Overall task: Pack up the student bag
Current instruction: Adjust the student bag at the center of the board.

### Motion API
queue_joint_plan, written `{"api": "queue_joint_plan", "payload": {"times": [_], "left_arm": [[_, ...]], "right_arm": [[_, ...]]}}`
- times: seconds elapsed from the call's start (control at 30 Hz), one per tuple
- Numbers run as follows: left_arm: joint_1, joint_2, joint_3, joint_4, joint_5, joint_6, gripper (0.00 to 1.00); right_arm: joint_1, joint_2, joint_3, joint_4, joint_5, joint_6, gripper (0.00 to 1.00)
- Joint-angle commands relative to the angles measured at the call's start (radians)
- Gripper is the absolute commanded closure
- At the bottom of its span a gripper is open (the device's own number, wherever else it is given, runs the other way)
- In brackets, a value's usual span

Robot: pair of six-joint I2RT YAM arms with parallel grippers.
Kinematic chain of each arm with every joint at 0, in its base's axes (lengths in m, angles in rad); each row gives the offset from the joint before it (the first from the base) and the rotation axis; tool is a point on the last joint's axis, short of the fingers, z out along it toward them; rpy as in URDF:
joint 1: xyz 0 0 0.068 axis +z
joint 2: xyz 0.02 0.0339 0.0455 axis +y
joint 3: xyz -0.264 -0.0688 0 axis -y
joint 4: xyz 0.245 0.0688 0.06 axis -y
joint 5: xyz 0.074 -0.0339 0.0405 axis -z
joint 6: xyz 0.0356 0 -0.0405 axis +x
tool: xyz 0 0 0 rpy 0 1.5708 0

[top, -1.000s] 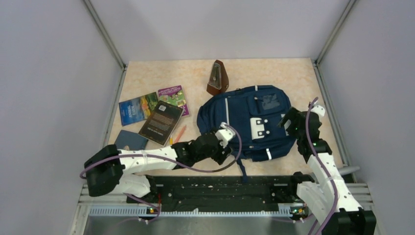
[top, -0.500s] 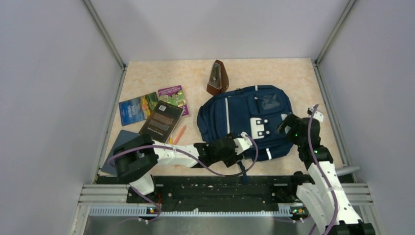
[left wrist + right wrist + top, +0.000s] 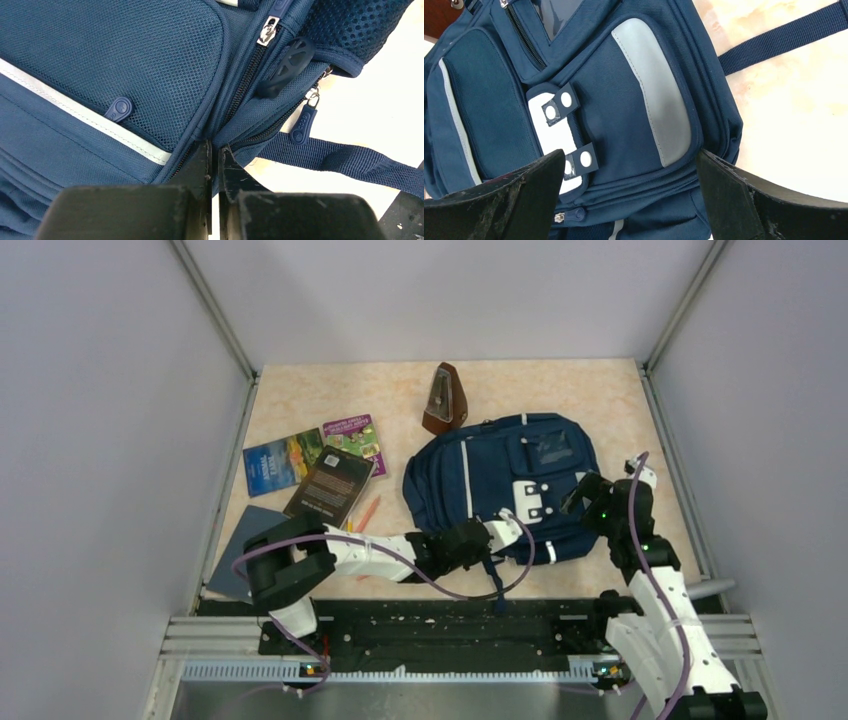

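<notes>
Closure is the news: the left hand (image 3: 215, 150), spread a second ago, has swung along the near edge of the student bag (image 3: 500, 480) and pinched shut on the fabric seam beside a zipper (image 3: 245, 85). By my reading this is a bracing grip on the cloth, since the small pull tab (image 3: 302, 125) and the larger rubbery pull (image 3: 287, 65) both lie just beside the fingers, not between them. The right hand (image 3: 629, 160) hangs wide open at the bag's right corner, one jaw on either side, holding nothing.

The bag lies flat, front up, right of centre on the surface (image 3: 330, 390), and every zipper in view looks closed, so packing has probably not begun. The things to pack wait well to its left: a dark book (image 3: 330, 488), two colourful books (image 3: 283, 460), an orange pencil (image 3: 365, 512) and a grey-blue notebook (image 3: 235, 550) partly under the left arm. A brown metronome (image 3: 443, 400) stands just behind the bag. A loose strap (image 3: 350, 162) trails near the pinch.
</notes>
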State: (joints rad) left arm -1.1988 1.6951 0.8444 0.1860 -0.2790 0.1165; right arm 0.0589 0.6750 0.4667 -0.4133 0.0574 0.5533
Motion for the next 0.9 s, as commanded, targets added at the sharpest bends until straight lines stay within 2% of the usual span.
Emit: {"api": "queue_joint_plan", "payload": {"times": [0.0,0.17,0.4,0.57,0.87], "left_arm": [[-0.005,-0.077,0.028,0.031,-0.081,-0.042,1.00],[-0.005,-0.155,0.104,-0.021,-0.155,-0.044,1.00],[0.002,-0.124,0.238,-0.155,-0.332,-0.042,1.00],[0.024,-0.123,0.286,-0.183,-0.344,-0.084,1.00],[0.076,-0.144,0.304,-0.219,-0.323,-0.155,1.00]], "right_arm": [[0.010,0.011,0.099,-0.018,-0.018,-0.030,0.01],[0.010,0.029,0.168,-0.081,-0.016,-0.038,0.01],[0.011,-0.016,0.180,-0.090,-0.104,0.026,0.01],[0.010,-0.035,0.207,-0.134,-0.129,0.053,0.01],[0.010,-0.090,0.232,-0.219,-0.002,0.073,0.01]]}}
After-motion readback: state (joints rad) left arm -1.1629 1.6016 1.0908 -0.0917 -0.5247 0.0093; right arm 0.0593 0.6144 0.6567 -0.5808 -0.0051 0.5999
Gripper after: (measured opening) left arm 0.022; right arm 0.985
